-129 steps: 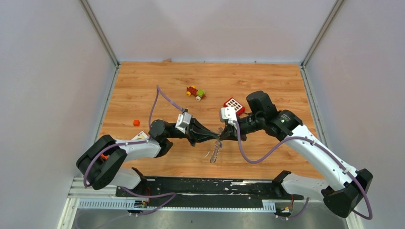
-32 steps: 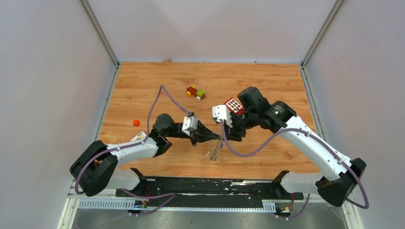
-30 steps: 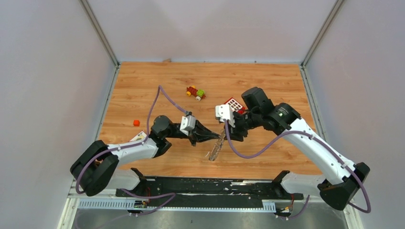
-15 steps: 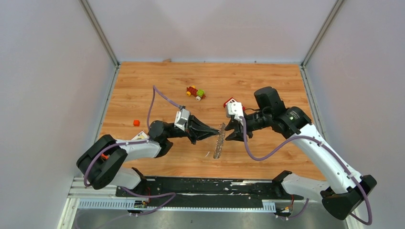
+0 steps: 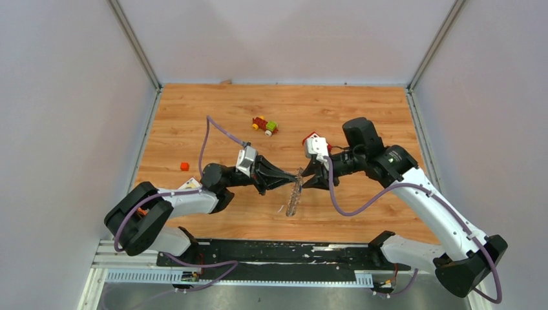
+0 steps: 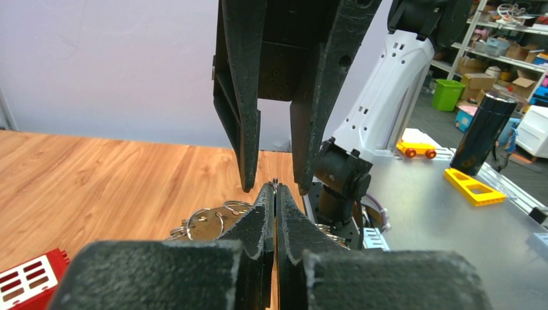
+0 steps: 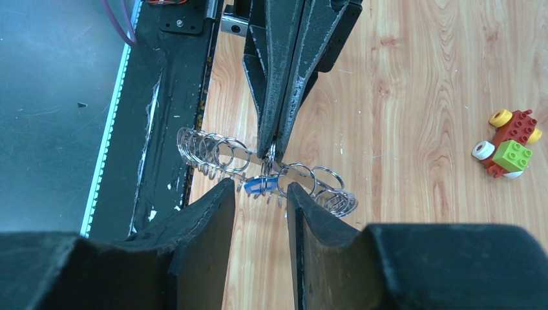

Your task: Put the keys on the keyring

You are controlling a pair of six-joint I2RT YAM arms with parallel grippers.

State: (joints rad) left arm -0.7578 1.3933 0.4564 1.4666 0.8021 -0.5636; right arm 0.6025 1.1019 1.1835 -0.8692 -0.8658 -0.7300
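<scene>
- Keyring: one chain of silver split rings seen edge-on from above, its long axis running from the far side toward the near edge of the table and leaning slightly left at the near end; it hangs at mid-table between the two arms
- Left gripper: jaws pressed together, pinching the keyring's wire near its far end
- Right gripper: jaws narrowly parted, both fingers on the right side of the keyring, facing the left gripper tip to tip; contact cannot be told
- Keys: one blue-headed piece lies against the rings between the right fingers; a dark key cannot be made out
- Other things: one red block with white squares, one red-yellow-green toy, one small orange cube
- Setting: wood-grain table enclosed by plain pale walls on three sides
</scene>
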